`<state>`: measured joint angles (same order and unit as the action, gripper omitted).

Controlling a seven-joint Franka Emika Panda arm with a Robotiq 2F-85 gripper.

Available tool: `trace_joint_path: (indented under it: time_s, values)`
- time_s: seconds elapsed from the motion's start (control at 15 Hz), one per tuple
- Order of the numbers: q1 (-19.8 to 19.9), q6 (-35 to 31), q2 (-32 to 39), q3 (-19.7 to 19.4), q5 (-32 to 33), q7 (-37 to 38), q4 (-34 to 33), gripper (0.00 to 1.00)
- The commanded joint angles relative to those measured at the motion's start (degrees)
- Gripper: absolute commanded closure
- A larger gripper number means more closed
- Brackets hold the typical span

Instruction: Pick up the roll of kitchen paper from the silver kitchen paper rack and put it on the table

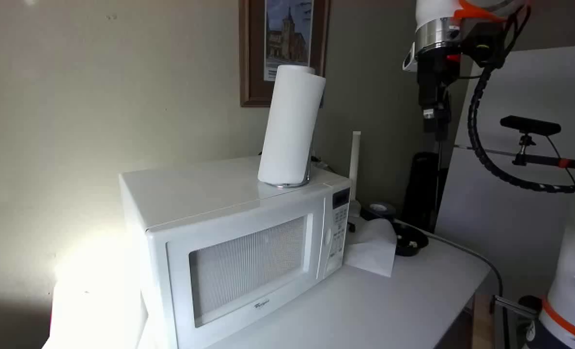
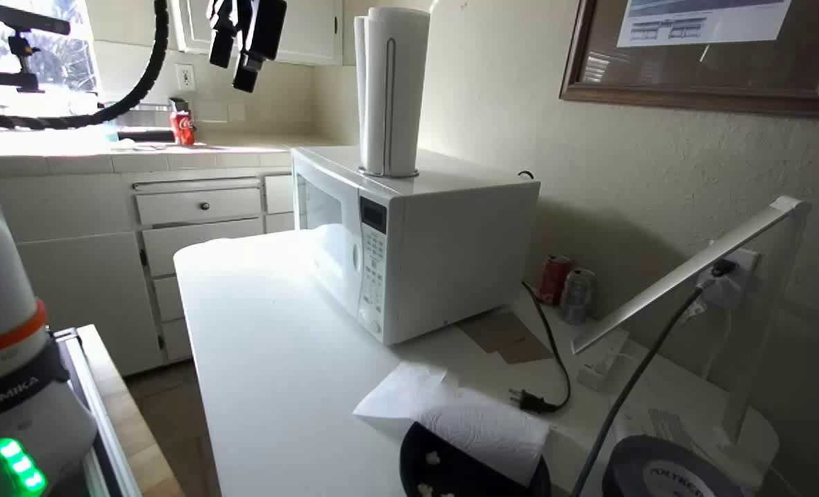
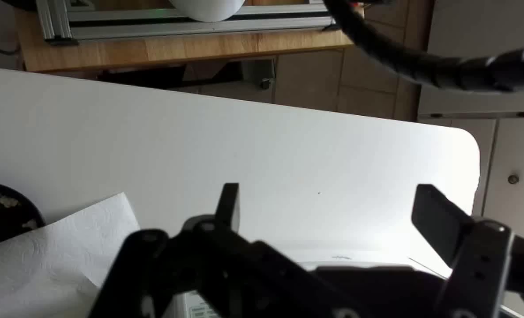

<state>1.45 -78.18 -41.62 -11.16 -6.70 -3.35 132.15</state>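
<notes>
Nearest the wrist view's lens, a black two-fingered robot gripper (image 3: 327, 207) is holding its fingers spread far apart from each other. It is pointing down at a flat white table (image 3: 244, 137) with a round corner. In both exterior views, the gripper is hanging up high, well apart from the tall white tube-shaped roll of kitchen paper (image 1: 292, 126). That roll is standing on its end in a thin silver wire kitchen paper rack (image 2: 386, 114), and the rack is sitting on top of a boxy white microwave oven (image 1: 239, 232). One edge of the paper is sticking out a little from the roll. The microwave oven is resting on the table.

Just beside the microwave oven, a crumpled white sheet of paper towel (image 1: 372, 245) is lying on the table. In an exterior view it is hiding part of a round black bowl (image 2: 475, 476), and small pale lumps (image 2: 432, 457) are lying in the bowl. A round dark reel (image 2: 664, 473) with letters on it is showing at the bottom edge of that view. Near the wall (image 2: 492, 90), a red can (image 2: 555, 279) and a silver can (image 2: 577, 295) are standing side by side. A black cord with a plug (image 2: 536, 402) is lying on the table near them. Up on the wall, a brown wooden picture frame (image 1: 245, 58) is hanging behind the roll.
</notes>
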Motion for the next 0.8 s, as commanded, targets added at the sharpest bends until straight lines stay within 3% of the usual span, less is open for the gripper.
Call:
trace_joint_path:
  time_s: [0.0, 0.33, 0.73]
  values:
    - [1.8, 0.2, 0.3, 1.2, -0.6, -0.9, -0.2, 0.00]
    - [1.8, 0.2, 0.3, 1.2, -0.6, -0.9, -0.2, 0.00]
    - [2.4, -12.4, 0.1, 5.3, 4.6, 0.0, -5.8, 0.00]
